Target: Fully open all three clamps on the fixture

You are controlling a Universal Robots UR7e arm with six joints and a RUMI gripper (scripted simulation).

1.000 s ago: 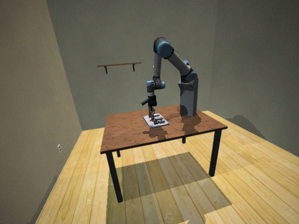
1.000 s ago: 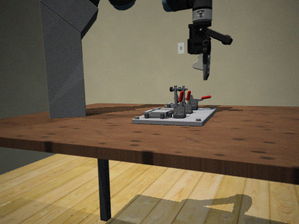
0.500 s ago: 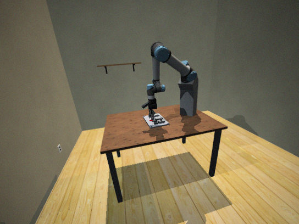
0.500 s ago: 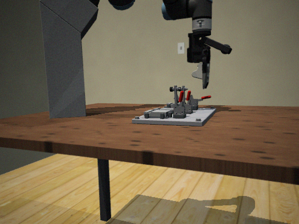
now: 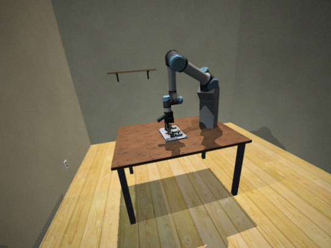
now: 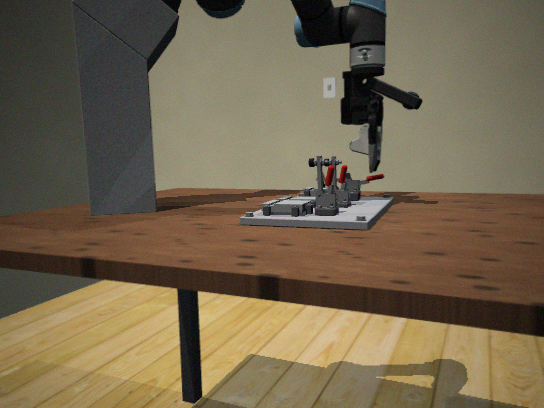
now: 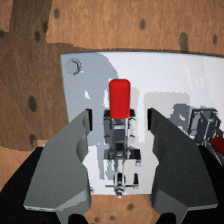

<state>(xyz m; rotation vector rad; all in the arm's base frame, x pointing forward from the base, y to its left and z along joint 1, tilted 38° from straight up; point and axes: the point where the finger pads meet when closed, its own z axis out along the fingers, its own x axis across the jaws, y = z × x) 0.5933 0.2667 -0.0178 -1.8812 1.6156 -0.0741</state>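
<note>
A grey fixture plate (image 5: 170, 138) (image 6: 371, 212) (image 7: 165, 75) lies on the wooden table (image 5: 143, 146) (image 6: 150, 235). It carries three toggle clamps with red handles. Two handles (image 6: 329, 176) (image 6: 342, 174) stand raised, and the third handle (image 6: 375, 177) lies nearly flat at the far end. Grey parts (image 6: 287, 204) sit on the plate beside the clamps. My gripper (image 5: 167, 125) (image 6: 374, 162) (image 7: 119, 110) hangs just above the flat handle, partly open and empty. In the wrist view that red handle (image 7: 120, 97) lies centred between the two fingers, below them. Another red handle (image 7: 219, 145) shows at the right edge.
The robot's grey pedestal (image 5: 209, 109) (image 6: 120, 115) stands on the table behind the fixture. A wall shelf (image 5: 131, 72) hangs at the back. The table's front edge (image 6: 300, 292) is near the fixture in the exterior view.
</note>
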